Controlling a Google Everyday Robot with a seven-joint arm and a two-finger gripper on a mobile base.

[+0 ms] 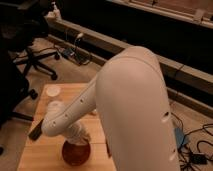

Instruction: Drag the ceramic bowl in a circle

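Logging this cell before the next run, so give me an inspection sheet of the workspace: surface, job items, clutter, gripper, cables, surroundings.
Surface: wooden table, light planks.
Job's things: ceramic bowl, red-orange, upright near the table's front edge.
Clutter: white cup near the far left corner; dark flat object at the left edge.
Gripper: gripper shut, down at the bowl under the white arm; whether it pinches the rim is hidden.
Cables: cables loose on the floor beyond the table, more at the right.
Surroundings: office chair at the left; long ledge behind.
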